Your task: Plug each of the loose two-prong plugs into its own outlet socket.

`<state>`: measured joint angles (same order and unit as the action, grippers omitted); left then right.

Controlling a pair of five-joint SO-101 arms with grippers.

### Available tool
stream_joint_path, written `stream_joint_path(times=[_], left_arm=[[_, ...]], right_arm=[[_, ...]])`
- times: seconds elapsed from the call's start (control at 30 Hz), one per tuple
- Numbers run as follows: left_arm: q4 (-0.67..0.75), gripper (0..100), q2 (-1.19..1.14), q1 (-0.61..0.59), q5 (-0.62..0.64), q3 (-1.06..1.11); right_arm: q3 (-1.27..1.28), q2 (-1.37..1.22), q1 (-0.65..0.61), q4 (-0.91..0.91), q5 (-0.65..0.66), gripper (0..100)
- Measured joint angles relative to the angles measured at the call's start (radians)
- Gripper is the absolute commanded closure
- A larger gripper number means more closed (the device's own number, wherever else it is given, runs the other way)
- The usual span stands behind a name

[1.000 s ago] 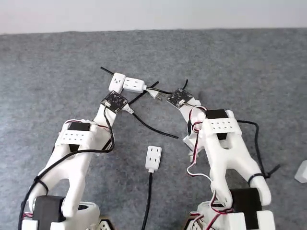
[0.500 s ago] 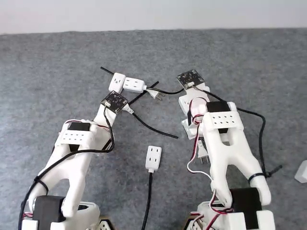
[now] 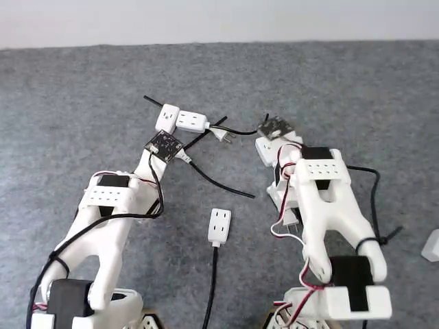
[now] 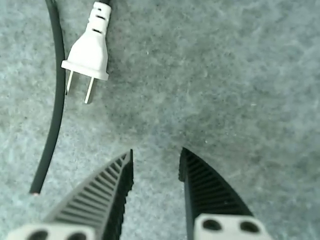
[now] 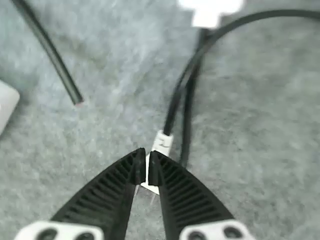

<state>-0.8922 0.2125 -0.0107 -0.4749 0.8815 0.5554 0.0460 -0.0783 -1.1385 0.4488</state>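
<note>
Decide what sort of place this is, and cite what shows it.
Probably a robotics test bench: two white robot arms sit side by side on a grey felt-like tabletop, with several loose two-prong plugs and outlet sockets laid out for practice.

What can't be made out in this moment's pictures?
- Right wrist view: the right gripper is shut in front of a white plug and covers part of its body. Whether it touches or grips the plug cannot be told.
- High view: a white object is cut off by the right edge, so it cannot be identified.
- Left wrist view: the cord of the second plug leaves by the top edge, so its run is unseen.
</note>
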Motion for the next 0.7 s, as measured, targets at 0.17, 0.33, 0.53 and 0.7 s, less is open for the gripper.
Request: stream_joint_path(times=[0.17,0.33,0.53,0.7], left_arm=[[0.0,86,0.0,0.0,0.0,0.0],[0.0,86,0.0,0.0,0.0,0.0],[0.005,86,-0.005,-0.002,0.0,0.0],[0.008,86,-0.005,-0.002,0.0,0.0]], right_arm=[[-0.008,-0.089,0.021,0.04,0.021,99.0],[-0.043,-0.132,0.046,0.046,0.025,99.0],[-0.051,-0.135,0.048,0.046,0.025,98.7],[-0.072,-0.14,0.035,0.048,0.028,95.7]])
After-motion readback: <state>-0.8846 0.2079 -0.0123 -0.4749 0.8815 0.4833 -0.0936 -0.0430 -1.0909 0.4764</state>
